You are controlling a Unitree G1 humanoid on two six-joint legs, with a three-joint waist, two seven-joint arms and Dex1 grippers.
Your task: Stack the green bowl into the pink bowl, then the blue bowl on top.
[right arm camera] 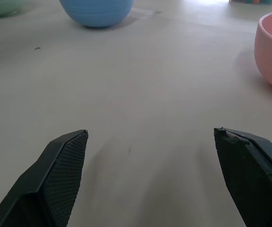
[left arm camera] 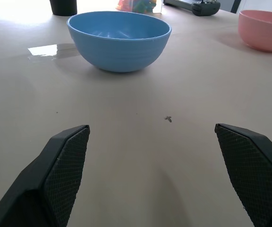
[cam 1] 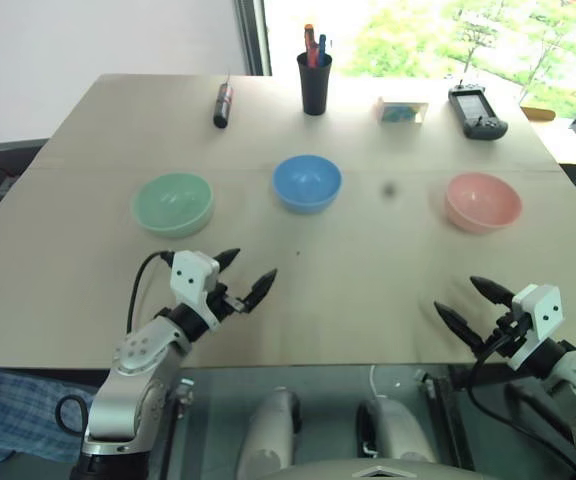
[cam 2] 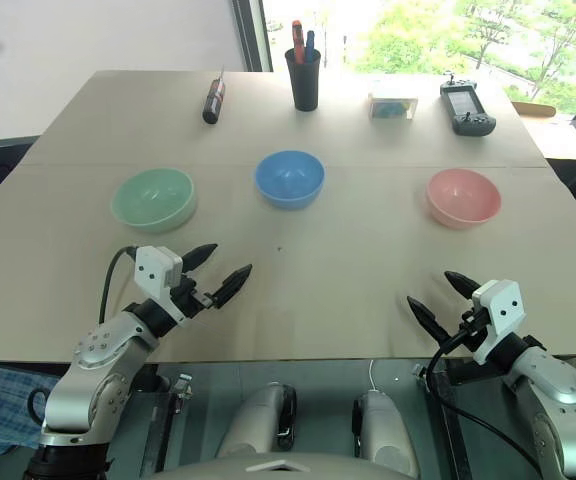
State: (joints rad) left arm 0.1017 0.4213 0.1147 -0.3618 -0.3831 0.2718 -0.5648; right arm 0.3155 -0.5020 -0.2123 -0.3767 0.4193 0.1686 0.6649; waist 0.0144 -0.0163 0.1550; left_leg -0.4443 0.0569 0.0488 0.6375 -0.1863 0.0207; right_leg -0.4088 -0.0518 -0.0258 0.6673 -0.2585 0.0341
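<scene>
Likely first: reach spread, empty left gripper (cam 1: 245, 274) to small round mint-green plastic bowl (cam 1: 173, 202), left of sky-blue plastic bowl (cam 1: 307, 182); pinch rim; right gripper (cam 1: 476, 304) spread too.

The 3 bowls stand upright and empty in a row across the middle of the table (cam 1: 298, 290), well apart from one another, none stacked. The green bowl (cam 1: 173, 203) is at the robot's left end, a small round pale mint-green plastic bowl, plain and smooth. The blue bowl (cam 1: 307, 183) is in the middle, sky-blue, the same shape and size. The pink bowl (cam 1: 483, 201) is at the right end, salmon-pink, with a wider gap to the blue bowl than the green one has.
</scene>
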